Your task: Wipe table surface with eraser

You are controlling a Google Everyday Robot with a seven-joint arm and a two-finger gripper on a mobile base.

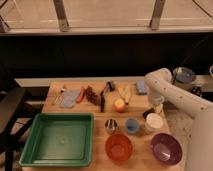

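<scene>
Hanging just behind white cup [154, 123]: closed gripper [153, 110]

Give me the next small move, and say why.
Probably slide the shut tool, with the eraser at its tip, away from the white cup over the bare table surface beside it: the tool hangs at the cup's rim, so wiping toward it would likely knock it.

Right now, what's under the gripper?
The gripper hangs behind the white cup, right side of the table surface. A dark corner, probably the eraser, shows beneath; the rest is covered.
</scene>
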